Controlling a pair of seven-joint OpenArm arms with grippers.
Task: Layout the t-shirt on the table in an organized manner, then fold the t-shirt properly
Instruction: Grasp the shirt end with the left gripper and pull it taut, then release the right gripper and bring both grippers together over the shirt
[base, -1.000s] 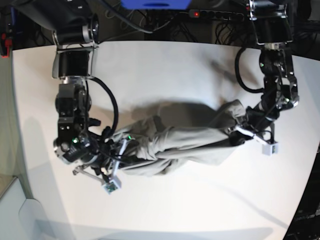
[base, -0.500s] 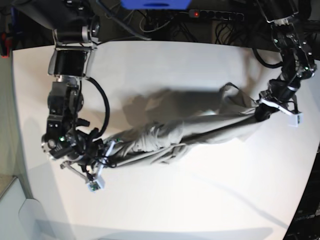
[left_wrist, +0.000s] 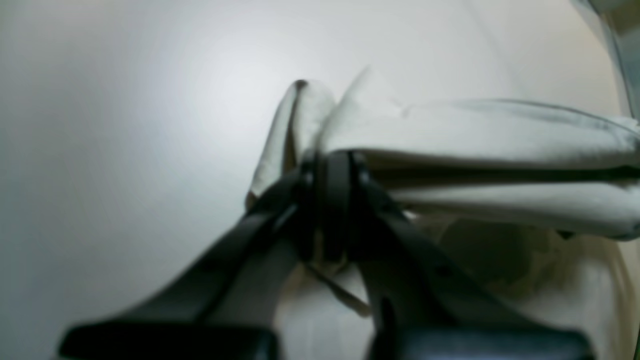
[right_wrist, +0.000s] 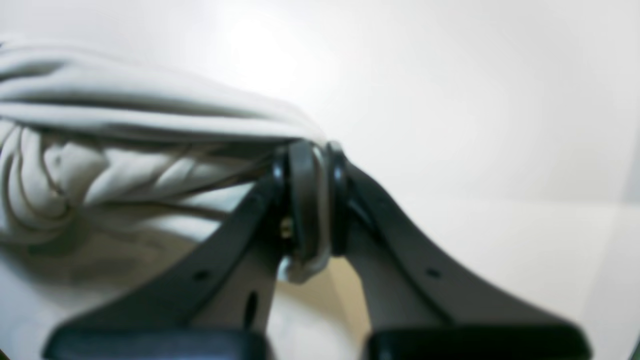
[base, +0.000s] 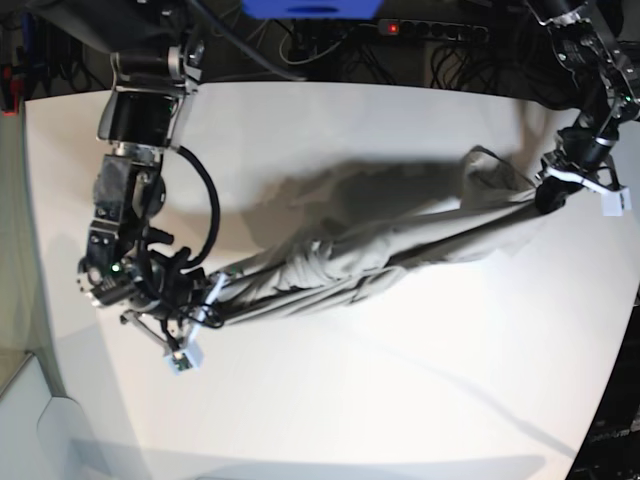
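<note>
Stretching the shirt taut above the table, both grippers clamp its ends; spreading and folding remain.

The t-shirt is plain light grey-beige, without pattern. The worktop is plain white. Both arms' jaws are black.

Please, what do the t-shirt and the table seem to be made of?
The t-shirt: probably soft cotton-like knit, matte grey-beige; it bunches into rope-like wrinkles between the grippers. The table: a hard, smooth white surface, perhaps laminate or painted board; it shows soft glare and clear shadows.
</note>
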